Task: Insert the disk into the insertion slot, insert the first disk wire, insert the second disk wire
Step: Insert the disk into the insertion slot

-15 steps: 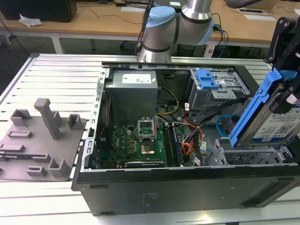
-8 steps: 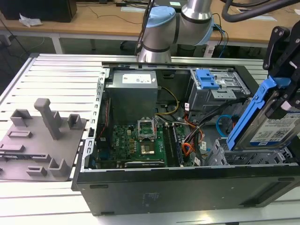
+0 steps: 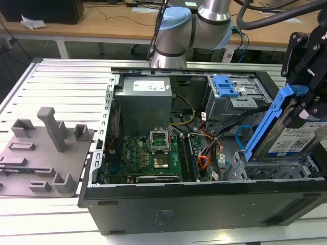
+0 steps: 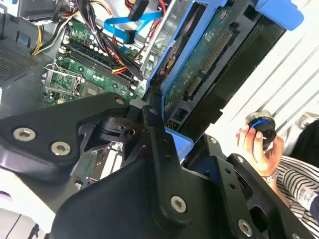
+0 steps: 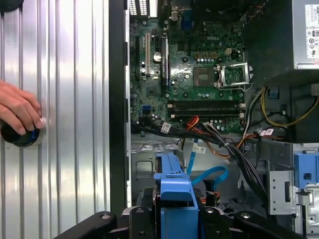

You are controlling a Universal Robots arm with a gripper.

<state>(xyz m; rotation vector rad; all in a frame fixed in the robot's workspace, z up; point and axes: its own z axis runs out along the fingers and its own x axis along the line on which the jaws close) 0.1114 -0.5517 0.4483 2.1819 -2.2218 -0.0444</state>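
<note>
The claw (image 3: 302, 113) is clamped on the broad faces of the disk (image 3: 291, 140), likely a rigid, fairly heavy, knock-sensitive piece, upright over the slot (image 3: 278, 169).

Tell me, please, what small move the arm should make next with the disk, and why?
Probably keep the disk upright while lowering it slightly toward the insertion slot. The gripper holds it with jaws shut on it, about upright, its lower edge near the cage's top and not seated.
</note>
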